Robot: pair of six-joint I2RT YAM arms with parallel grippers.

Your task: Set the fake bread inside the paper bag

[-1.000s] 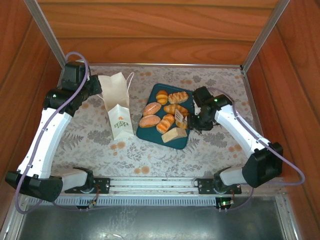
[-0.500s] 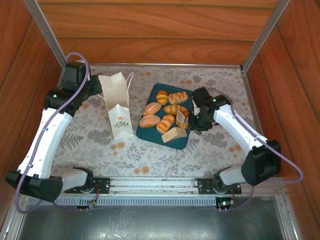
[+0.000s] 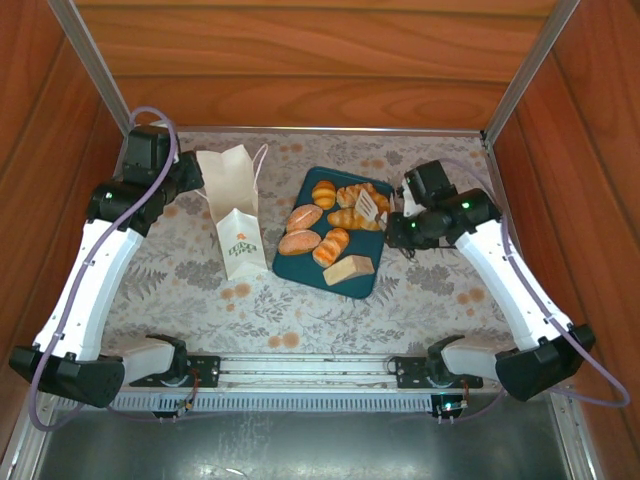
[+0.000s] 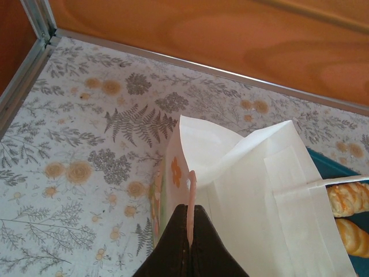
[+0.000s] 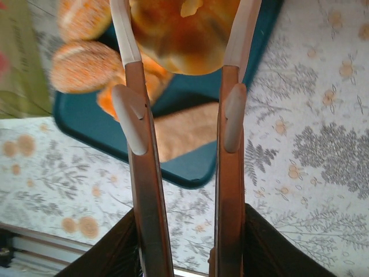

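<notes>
Pinching a roll [image 5: 184, 40] above tray [image 5: 193, 172] edge, right fingers [image 5: 134, 115]; left fingers [image 4: 173, 248] clenched on paper bag [image 4: 253, 196] rim.

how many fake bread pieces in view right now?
8. On the teal tray: two far rolls, two middle, two near, plus a beige wedge at the near edge. One roll is in the right claw, which may hide more.

The white paper bag [image 3: 235, 215] stands upright, mouth open, near the table's [image 3: 180, 280] far-left corner. Glossy golden fake bread [image 3: 300, 241] lies on the teal tray [image 3: 298, 264], and one roll [image 5: 184, 40] hangs over its right edge.
</notes>
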